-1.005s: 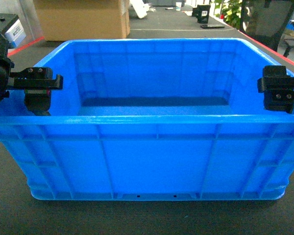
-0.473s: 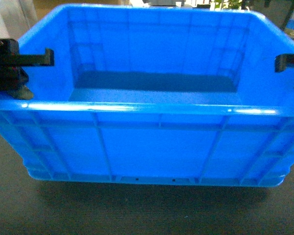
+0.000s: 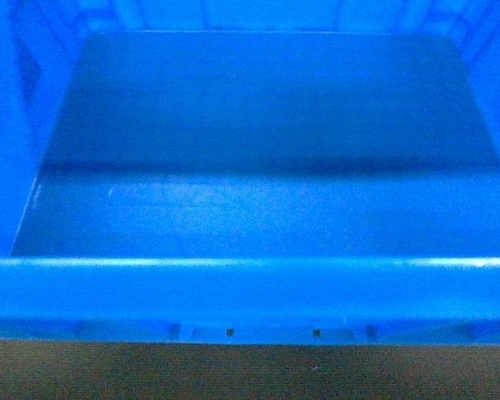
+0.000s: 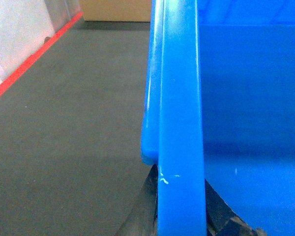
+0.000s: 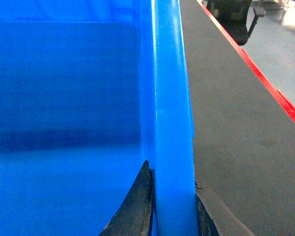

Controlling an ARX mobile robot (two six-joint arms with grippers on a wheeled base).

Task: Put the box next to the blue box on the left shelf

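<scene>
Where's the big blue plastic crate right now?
The large open-top blue plastic crate fills the head view, above dark carpet; each wrist view shows fingers straddling a side rim.

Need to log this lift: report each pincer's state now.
Left pincer: shut on the side rim of the large blue plastic crate.
Right pincer: shut on the crate's opposite rim.

Open box interior — unobstructed floor
</scene>
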